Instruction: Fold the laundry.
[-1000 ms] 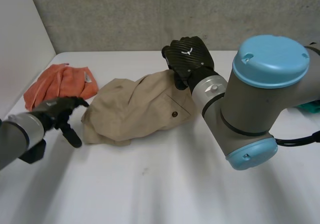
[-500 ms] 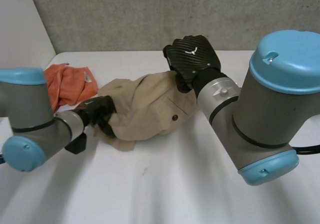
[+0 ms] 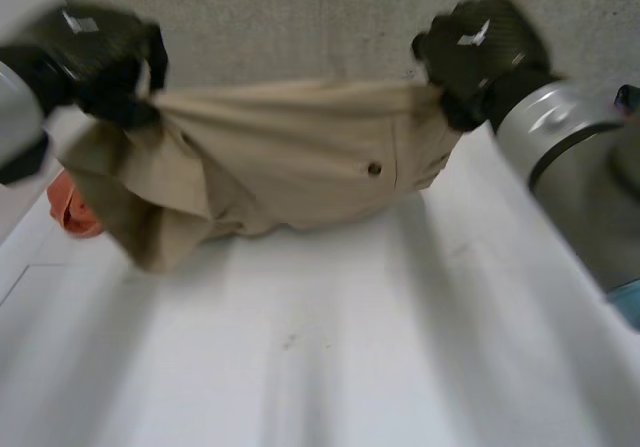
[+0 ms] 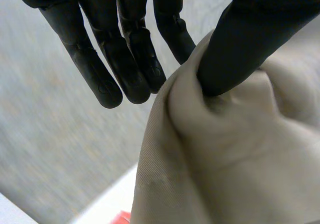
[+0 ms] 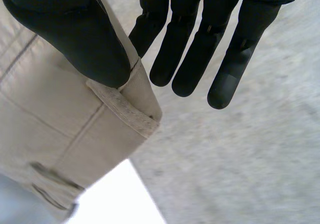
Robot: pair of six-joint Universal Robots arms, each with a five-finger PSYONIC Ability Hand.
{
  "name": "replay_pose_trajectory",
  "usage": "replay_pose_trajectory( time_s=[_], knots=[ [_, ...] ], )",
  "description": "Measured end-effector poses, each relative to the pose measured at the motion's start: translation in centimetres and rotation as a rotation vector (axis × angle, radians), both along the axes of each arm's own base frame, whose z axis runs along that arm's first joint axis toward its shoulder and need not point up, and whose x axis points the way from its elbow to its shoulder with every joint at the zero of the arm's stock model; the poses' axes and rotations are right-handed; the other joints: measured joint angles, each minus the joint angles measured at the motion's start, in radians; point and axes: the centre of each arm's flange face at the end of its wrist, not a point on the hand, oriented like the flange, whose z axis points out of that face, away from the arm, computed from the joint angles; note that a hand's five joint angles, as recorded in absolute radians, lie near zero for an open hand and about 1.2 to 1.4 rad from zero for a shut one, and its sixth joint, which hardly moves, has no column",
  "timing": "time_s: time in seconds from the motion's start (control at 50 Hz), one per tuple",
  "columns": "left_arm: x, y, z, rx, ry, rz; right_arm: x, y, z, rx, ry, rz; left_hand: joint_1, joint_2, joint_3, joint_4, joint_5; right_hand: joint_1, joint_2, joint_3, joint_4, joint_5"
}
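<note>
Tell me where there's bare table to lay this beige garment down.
The white table is bare across the whole near stretch below the hanging beige garment. It is crowded at the left, where the orange cloth lies behind the garment's drooping end.

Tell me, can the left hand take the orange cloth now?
Probably not yet: the left hand pinches an end of the beige garment, held up in the air, and the garment hangs partly in front of the orange cloth.
</note>
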Motion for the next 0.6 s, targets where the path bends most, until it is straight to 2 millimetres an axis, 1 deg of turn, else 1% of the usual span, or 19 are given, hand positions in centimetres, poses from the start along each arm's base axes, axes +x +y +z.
replay_pose_trajectory(
  time_s=[0.02,0.08,0.14,0.2,0.24,0.26,0.28,0.3,0.32,0.36,0.4,0.44,0.46,0.48,0.5,0.52,0.54,0.6],
  knots=[
    [0.2,1.1,1.5,-0.048,-0.025,-0.015,-0.5,0.2,1.0,-0.022,0.003,-0.008,0.0,0.001,0.0,0.0,0.0,0.0,0.0,0.0,0.0,0.0],
    [0.3,2.7,3.8,-0.115,-0.075,-0.039,-1.3,0.7,2.9,-0.052,0.003,-0.018,0.0,0.001,0.0,0.0,0.0,0.0,0.0,0.0,0.0,0.0],
    [0.0,2.8,4.1,-0.121,-0.122,-0.054,-1.5,0.6,3.1,-0.035,0.012,-0.016,0.0,0.001,0.0,0.0,0.0,0.0,0.0,0.0,0.0,0.0],
    [-0.5,1.8,3.3,-0.103,-0.177,-0.064,-1.3,0.1,2.4,0.003,0.029,-0.013,0.0,0.001,0.0,0.0,0.0,0.0,0.0,0.0,0.0,0.0],
    [-1.2,-0.2,1.6,-0.073,-0.239,-0.07,-0.9,-0.9,1.0,0.052,0.049,-0.01,0.0,0.001,0.0,0.0,0.0,0.0,0.0,0.0,0.0,0.0],
    [-1.3,-0.7,1.1,-0.066,-0.252,-0.072,-0.8,-1.1,0.6,0.062,0.053,-0.01,0.0,0.001,0.0,0.0,0.0,0.0,0.0,0.0,0.0,0.0],
    [-1.7,-1.9,0.0,-0.054,-0.283,-0.076,-0.6,-1.7,-0.3,0.087,0.061,-0.01,0.0,0.001,0.0,0.0,0.0,0.0,0.0,0.0,0.0,0.0],
    [-1.9,-2.6,-0.6,-0.049,-0.299,-0.08,-0.4,-2.0,-0.8,0.1,0.064,-0.01,0.0,0.001,0.0,0.0,0.0,0.0,0.0,0.0,0.0,0.0],
    [-2.3,-3.6,-1.6,-0.046,-0.322,-0.087,-0.1,-2.6,-1.7,0.12,0.066,-0.01,0.0,0.001,0.0,0.001,0.0,0.0,0.0,0.0,0.0,0.0],
    [-2.9,-5.3,-2.9,-0.058,-0.345,-0.101,0.4,-3.6,-3.0,0.138,0.058,-0.012,0.0,0.001,0.0,0.001,0.0,0.0,0.0,0.0,0.0,0.0],
    [-3.7,-7.2,-3.9,-0.095,-0.353,-0.114,1.0,-4.8,-4.0,0.145,0.035,-0.017,0.0,0.001,0.0,0.002,0.0,0.0,0.0,0.0,0.0,0.0],
    [-4.1,-8.4,-4.1,-0.134,-0.346,-0.12,1.4,-5.8,-4.4,0.135,0.006,-0.023,0.0,0.002,0.0,0.004,0.0,0.0,0.0,0.0,0.0,0.0],
    [-4.6,-9.7,-3.9,-0.193,-0.33,-0.121,1.9,-6.8,-4.5,0.111,-0.035,-0.032,0.0,0.002,0.0,0.004,0.0,0.0,0.0,0.0,0.0,0.0],
    [-4.9,-10.5,-3.5,-0.238,-0.314,-0.119,2.1,-7.5,-4.4,0.089,-0.066,-0.037,0.0,0.002,0.0,0.004,0.0,0.0,0.0,0.0,0.0,0.0],
    [-5.2,-11.7,-2.5,-0.32,-0.282,-0.11,2.6,-8.6,-3.8,0.042,-0.123,-0.045,0.0,0.002,0.0,0.004,0.0,0.0,0.0,0.0,0.0,0.0],
    [-5.3,-11.8,-2.2,-0.337,-0.275,-0.108,2.7,-8.8,-3.6,0.032,-0.135,-0.046,0.0,0.002,0.0,0.004,0.0,0.0,0.0,0.0,0.0,0.0],
    [-5.5,-12.8,-0.5,-0.432,-0.229,-0.093,3.0,-9.9,-2.5,-0.033,-0.206,-0.052,0.0,0.002,0.0,0.004,0.0,0.0,0.0,0.0,0.0,0.0],
    [-5.6,-13.4,3.3,-0.594,-0.12,-0.057,3.2,-11.2,0.2,-0.158,-0.326,-0.059,0.0,0.004,0.0,0.004,0.0,0.0,0.0,0.0,0.0,0.0]
  ],
)
